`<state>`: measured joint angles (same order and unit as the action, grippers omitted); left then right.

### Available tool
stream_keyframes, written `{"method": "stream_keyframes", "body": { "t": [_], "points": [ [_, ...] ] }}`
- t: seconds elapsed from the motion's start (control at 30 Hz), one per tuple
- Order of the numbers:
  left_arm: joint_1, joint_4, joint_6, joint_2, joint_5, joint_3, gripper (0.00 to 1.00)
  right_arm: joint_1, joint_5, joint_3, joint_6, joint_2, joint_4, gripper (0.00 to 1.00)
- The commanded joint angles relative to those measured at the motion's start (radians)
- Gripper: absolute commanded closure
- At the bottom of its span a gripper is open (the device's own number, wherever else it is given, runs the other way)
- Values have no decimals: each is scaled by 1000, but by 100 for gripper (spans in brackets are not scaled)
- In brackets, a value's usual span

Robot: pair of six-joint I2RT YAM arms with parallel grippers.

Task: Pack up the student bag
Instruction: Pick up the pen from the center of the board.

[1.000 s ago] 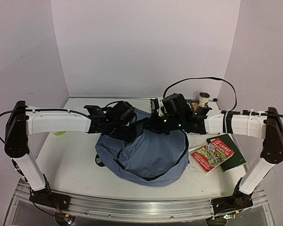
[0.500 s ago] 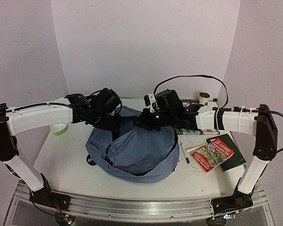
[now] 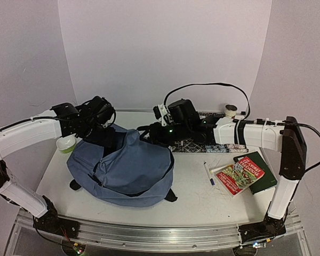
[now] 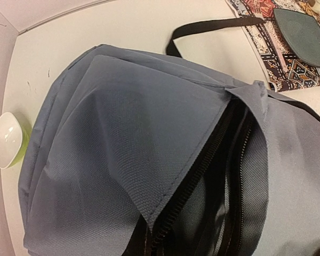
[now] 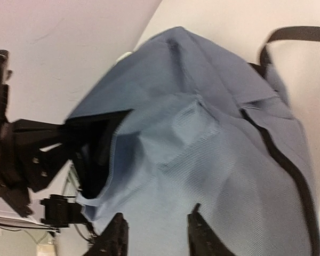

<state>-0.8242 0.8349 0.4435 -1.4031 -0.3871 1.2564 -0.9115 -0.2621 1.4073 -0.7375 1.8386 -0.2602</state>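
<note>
On the left half of the surface lies the student bag, slumped, with its main zipper open. The left end effector is closed on the bag's upper edge, at 11 o'clock of the bag. The right end effector hovers at the bag's 1 o'clock, its fingers apart and holding nothing. A white bowl sits just beside the bag at 10 o'clock. Two books lie well apart from it at 3 o'clock.
</note>
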Motion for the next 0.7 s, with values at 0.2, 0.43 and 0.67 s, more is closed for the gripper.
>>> {"method": "stream_keyframes", "body": {
  "t": [0.2,0.43,0.67],
  "points": [
    [10,-125,-59,2,14,8,100,89,277,-170,107,-203,320,47],
    [11,-157,-64,23,35,-50,100,198,339,-311,126,-241,462,46],
    [17,-156,-52,7,49,-64,100,247,355,-347,153,-170,549,47]
  ]
}}
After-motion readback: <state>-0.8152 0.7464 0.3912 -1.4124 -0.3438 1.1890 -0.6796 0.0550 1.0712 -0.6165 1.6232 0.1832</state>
